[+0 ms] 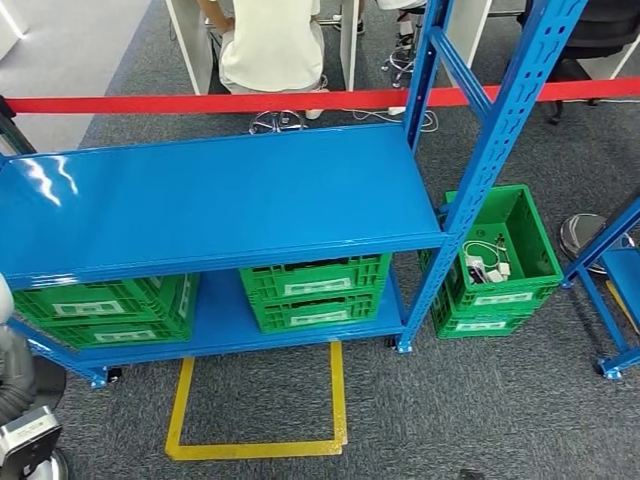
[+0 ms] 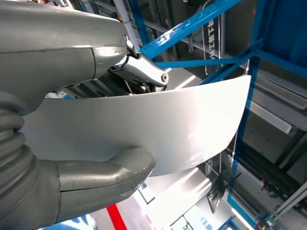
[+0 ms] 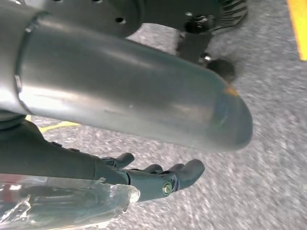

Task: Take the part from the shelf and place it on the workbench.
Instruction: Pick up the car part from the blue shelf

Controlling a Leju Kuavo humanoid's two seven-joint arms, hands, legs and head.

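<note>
While the left hand (image 2: pixel 83 120) gripped the part (image 2: pixel 159 127), a pale, gently curved sheet-metal panel, its thick grey thumb (image 2: pixel 108 177) pressed against one face and a darker finger (image 2: pixel 143 72) closed over the opposite face, so the panel was clamped between them. The part ran outward from the hand past the fingertips, its far end tapering to a corner in front of blue racking beams (image 2: pixel 192 24) that lay beyond the hand. A red stripe (image 2: pixel 115 218) showed just past the thumb.

The right hand (image 3: pixel 152 139) hung above grey carpet (image 3: pixel 267 143), its thumb (image 3: pixel 145 103) extended and its darker fingers (image 3: pixel 173 175) stretched out and slightly curled with nothing between them; the hand was apart and held nothing. A yellow floor line (image 3: pixel 299 26) lay ahead of it.

In the head view, the blue shelf (image 1: pixel 219 200) stood in front of the robot with its upper deck bare. Green crates (image 1: pixel 317 290) sat on the lower deck, and another green crate (image 1: pixel 498 255) holding white cables stood on the carpet beside the shelf's right upright. A yellow taped square (image 1: pixel 256 450) marked the floor near the shelf's foot. A red barrier tape (image 1: pixel 226 102) stretched behind the shelf, and a person in a pale shirt (image 1: pixel 272 45) sat beyond it. The left arm (image 1: pixel 19 400) showed at the lower left corner of that view.
</note>
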